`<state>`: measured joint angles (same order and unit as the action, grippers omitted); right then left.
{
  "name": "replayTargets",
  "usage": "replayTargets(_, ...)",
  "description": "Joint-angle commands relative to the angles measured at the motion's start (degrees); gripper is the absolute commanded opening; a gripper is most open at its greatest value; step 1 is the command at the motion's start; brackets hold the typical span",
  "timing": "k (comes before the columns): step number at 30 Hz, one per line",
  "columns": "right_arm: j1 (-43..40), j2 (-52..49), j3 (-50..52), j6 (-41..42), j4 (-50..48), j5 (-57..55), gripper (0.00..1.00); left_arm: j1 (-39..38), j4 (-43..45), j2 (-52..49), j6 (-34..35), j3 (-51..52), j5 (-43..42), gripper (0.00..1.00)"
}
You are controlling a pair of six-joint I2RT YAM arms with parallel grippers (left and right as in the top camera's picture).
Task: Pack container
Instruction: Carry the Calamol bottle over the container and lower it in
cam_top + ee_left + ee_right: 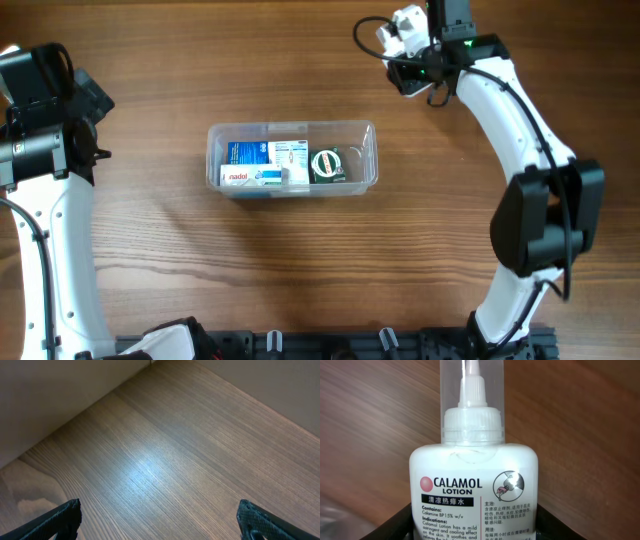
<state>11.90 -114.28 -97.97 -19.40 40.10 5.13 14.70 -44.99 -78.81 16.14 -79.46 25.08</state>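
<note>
The clear plastic container lies at the middle of the table. It holds a blue and white box, a white box, a flat Panadol box and a round green tin. My right gripper is over the far side of the table, just right of the middle, shut on a white Calamol lotion bottle. The bottle fills the right wrist view, nozzle pointing away. My left gripper is open and empty over bare wood; its arm is at the far left.
The table top is dark wood. A pale wall edge runs along the table's far side in the left wrist view. A black rail lies along the front edge.
</note>
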Motion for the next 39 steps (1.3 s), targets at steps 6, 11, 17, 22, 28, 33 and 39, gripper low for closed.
replayTargets(6,11.5,8.0,-0.8,-0.1,2.4,0.9,0.4,0.2,0.2,0.3,-0.9,-0.3,0.7,1.0)
replayTargets(11,19.9,8.6,-0.8,-0.2,3.9,0.9,0.4,0.2,0.2,0.3,-0.9,-0.3,0.7,1.0)
replayTargets(17,28.7,8.5,-0.7,-5.4,5.4,0.7,0.41,0.2,0.1,0.3,-0.9,-0.3,0.7,1.0)
replayTargets(22,33.3,7.5,0.2,-9.1,6.3,1.4,0.48,0.2,0.2,0.3,-0.9,-0.3,0.7,1.0)
replayTargets(28,34.6,2.0,0.2,-12.5,5.0,1.4,0.48,0.2,0.1,0.3,-0.9,-0.3,0.7,1.0)
replayTargets(33,34.6,-4.7,0.2,-16.9,3.9,1.3,0.44,0.2,0.1,0.3,-0.9,-0.3,0.7,1.0)
replayTargets(39,34.5,-6.3,0.2,-22.9,2.3,-0.6,0.45,0.2,0.1,0.3,-0.9,-0.3,0.7,1.0)
